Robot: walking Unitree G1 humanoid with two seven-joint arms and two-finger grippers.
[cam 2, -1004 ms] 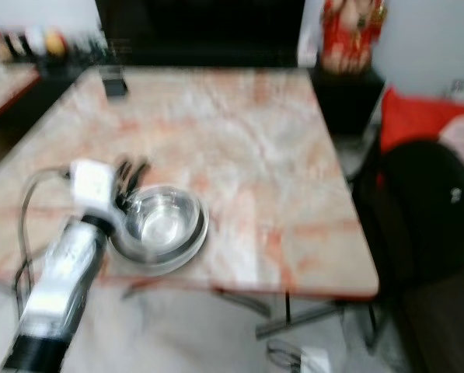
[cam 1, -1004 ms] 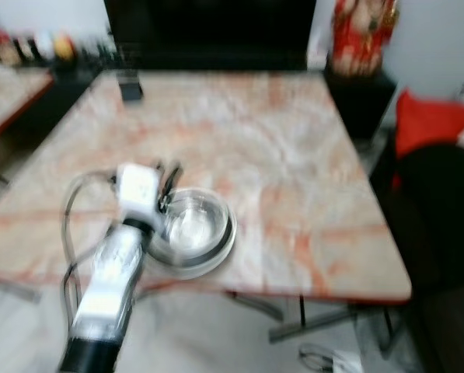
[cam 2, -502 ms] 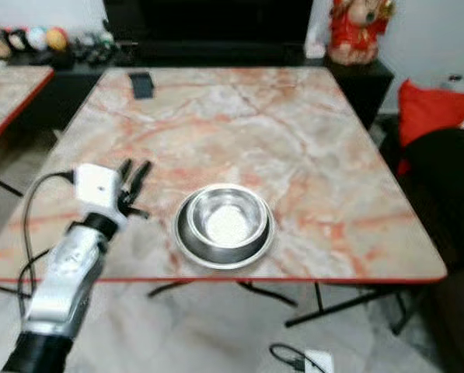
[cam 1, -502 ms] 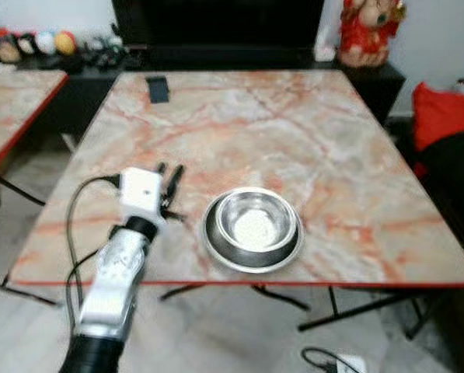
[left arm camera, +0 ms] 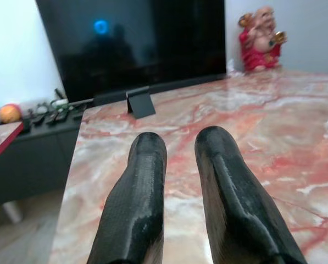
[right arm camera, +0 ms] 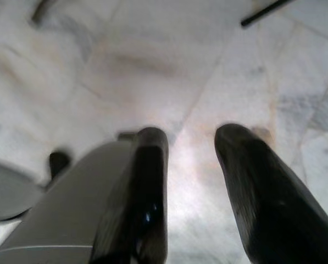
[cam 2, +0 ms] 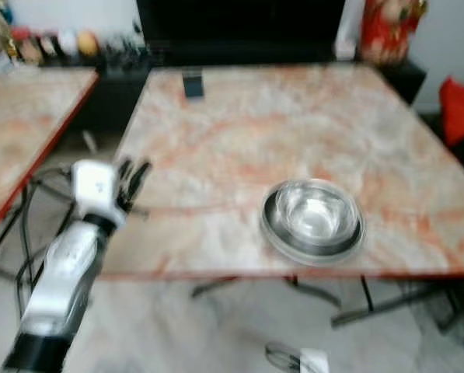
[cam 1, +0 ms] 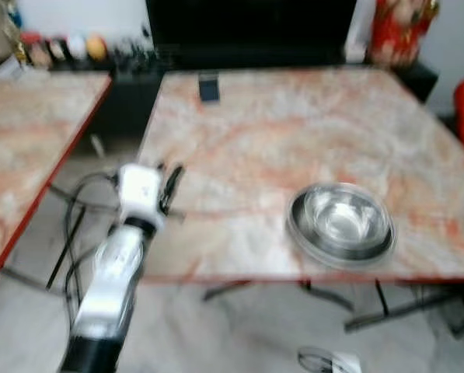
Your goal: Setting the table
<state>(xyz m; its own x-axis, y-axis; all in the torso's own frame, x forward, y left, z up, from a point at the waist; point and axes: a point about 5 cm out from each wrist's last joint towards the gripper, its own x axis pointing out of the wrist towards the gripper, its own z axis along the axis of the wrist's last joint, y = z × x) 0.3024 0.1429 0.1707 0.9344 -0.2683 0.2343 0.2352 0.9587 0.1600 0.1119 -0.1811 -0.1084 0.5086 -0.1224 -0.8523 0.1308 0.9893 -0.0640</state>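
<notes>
- A shiny round steel bowl (cam 1: 340, 222), nested on what looks like a matching steel plate, sits on the pink-veined marble table (cam 1: 294, 140) near its front edge, towards the right; this is the one piece of tableware laid out.
- The left gripper (cam 1: 169, 180) hovers over the table's near left corner, well apart from the bowl, holding nothing.
- The left wrist view looks along its two black fingers (left arm camera: 136, 198), which stand a narrow gap apart over bare marble.
- The right gripper (right arm camera: 191, 165) hangs down by the robot's side, pointed at the pale tiled floor (right arm camera: 153, 55); its fingers stand moderately apart, with nothing between them.
- At the far edge of the table stands a small dark stand (cam 1: 208, 87), with a black television screen (cam 1: 247, 27) behind it and a red figurine (cam 1: 399, 31) at the far right.
- A second marble table with a red edge (cam 1: 29, 132) shows at the left, with nothing laid on it as far as can be seen.
- By the look of it the setting has barely begun: one bowl is placed, and no cutlery, cups or other places can be seen.
- What is left is probably fetching further pieces, since both grippers are free.
</notes>
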